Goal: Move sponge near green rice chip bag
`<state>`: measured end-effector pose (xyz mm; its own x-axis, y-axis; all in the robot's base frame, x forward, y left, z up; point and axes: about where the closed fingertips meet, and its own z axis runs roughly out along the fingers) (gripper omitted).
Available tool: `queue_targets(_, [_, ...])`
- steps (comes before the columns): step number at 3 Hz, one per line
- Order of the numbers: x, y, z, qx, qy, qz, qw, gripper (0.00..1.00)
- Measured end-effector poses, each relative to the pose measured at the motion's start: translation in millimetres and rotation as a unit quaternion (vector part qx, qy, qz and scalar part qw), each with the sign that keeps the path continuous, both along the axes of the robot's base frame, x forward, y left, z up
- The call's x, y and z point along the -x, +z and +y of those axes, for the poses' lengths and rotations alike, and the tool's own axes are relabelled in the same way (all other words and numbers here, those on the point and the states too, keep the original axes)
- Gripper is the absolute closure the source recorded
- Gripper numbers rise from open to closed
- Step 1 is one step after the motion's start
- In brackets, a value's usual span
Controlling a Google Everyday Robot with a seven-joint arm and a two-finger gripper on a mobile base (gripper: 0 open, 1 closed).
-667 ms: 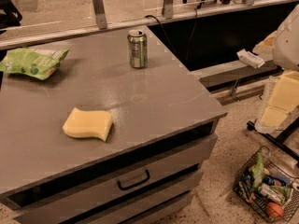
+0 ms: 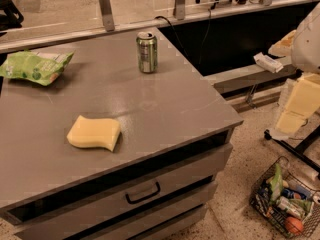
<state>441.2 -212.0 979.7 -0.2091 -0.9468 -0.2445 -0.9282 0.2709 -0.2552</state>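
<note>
The pale yellow sponge (image 2: 94,132) lies flat on the grey cabinet top (image 2: 150,99), towards its front left. The green rice chip bag (image 2: 35,66) lies flat at the back left of the top, well apart from the sponge. My gripper (image 2: 296,106) hangs at the far right of the view, off the cabinet's right side and above the floor. It is far from both the sponge and the bag and holds nothing that I can see.
A green soda can (image 2: 147,52) stands upright at the back middle of the top. A wire basket (image 2: 285,204) of groceries sits on the floor at lower right. The cabinet has a drawer with a dark handle (image 2: 143,193). A rail runs behind.
</note>
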Motion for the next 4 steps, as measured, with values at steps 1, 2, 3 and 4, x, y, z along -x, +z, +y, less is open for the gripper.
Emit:
queue_targets(1, [-22.6, 3.7, 27.2, -0.055, 0.033, -0.022, 0.9977, 0.00])
queue_targets(2, [-51.8, 4.1, 81.8, -0.119, 0.087, -0.034, 0.9886, 0.00])
queue_targets(3, [-64.2, -3.2, 146.4, -0.173, 0.127, -0.028, 0.9763, 0.00])
queue_targets(4, [-50.8, -30.2, 230.8, -0.216, 0.139, -0.030, 0.9660, 0.00])
